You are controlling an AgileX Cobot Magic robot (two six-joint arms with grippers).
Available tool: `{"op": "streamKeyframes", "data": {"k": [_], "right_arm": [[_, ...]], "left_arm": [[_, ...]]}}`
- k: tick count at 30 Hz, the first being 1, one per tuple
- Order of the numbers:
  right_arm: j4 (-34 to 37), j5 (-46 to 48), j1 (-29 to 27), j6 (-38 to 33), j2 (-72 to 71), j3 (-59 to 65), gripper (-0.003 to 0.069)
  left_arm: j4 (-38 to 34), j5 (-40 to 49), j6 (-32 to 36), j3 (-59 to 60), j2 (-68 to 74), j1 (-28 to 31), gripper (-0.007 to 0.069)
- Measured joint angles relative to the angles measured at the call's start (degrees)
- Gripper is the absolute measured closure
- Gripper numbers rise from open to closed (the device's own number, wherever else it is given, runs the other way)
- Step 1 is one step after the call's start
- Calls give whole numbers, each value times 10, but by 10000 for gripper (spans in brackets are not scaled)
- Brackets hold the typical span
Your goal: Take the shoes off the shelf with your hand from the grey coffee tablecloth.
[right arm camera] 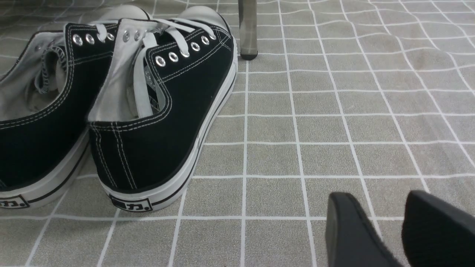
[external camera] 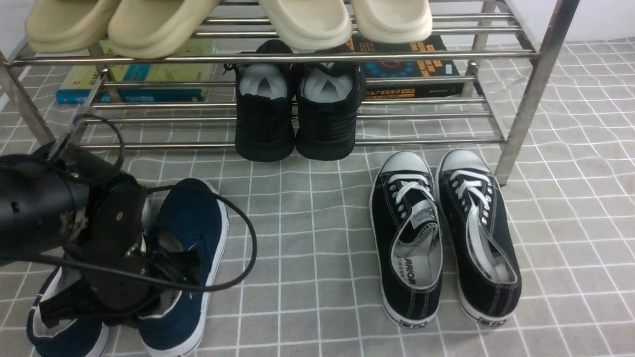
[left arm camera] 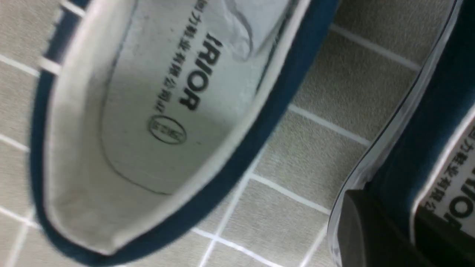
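Two navy blue slip-on shoes stand on the grey grid tablecloth [external camera: 307, 258] in front of the steel shelf [external camera: 526, 114], at the lower left. My left gripper [external camera: 171, 263] hangs over them, its fingers clamped on the side wall of the right-hand navy shoe [external camera: 193, 218]. In the left wrist view one finger [left arm camera: 360, 230] lies outside that wall [left arm camera: 426, 129] and the other inside. The second navy shoe [external camera: 69, 337] lies beside it, showing its grey lining [left arm camera: 148, 111]. My right gripper [right arm camera: 386, 222] is open and empty, low over the cloth.
Black lace-up sneakers [external camera: 441, 233] stand on the cloth at the right, next to the shelf's front leg [right arm camera: 248, 29]. All-black knit sneakers [external camera: 297, 114] sit on the lower tier, beige slippers [external camera: 149, 25] on the upper. Books [external camera: 412, 64] lie behind.
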Motion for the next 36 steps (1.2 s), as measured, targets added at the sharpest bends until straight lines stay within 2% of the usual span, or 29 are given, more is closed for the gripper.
{"op": "streamKeyframes", "data": {"k": [7,13,15,17,19,21,22,23,25,27,31,33,36], "right_arm": [[0,0,0,0,0,0,420],[0,0,0,0,0,0,420],[0,0,0,0,0,0,420],[0,0,0,0,0,0,420],[0,0,0,0,0,0,420],[0,0,0,0,0,0,420],[0,0,0,0,0,0,420],[0,0,0,0,0,0,420],[0,0,0,0,0,0,420],[0,0,0,0,0,0,420],[0,0,0,0,0,0,420],[0,0,0,0,0,0,420],[0,0,0,0,0,0,420]], "left_arm": [[10,-6,-1,1,0,0,562],[21,1,9,1,-27,0,400],[21,19,33,-6,-51,0,361],[12,52,93,-27,-87,0,343],[6,73,128,-36,-110,0,354],[-12,110,201,-48,-167,0,412],[-14,110,207,-48,-167,0,419],[-28,132,254,-45,-205,0,480],[-47,146,301,-36,-250,0,557],[-75,147,360,-8,-305,0,609],[-122,104,390,39,-378,0,623],[-162,21,396,77,-429,0,623],[-178,-28,397,98,-459,0,623]]}}
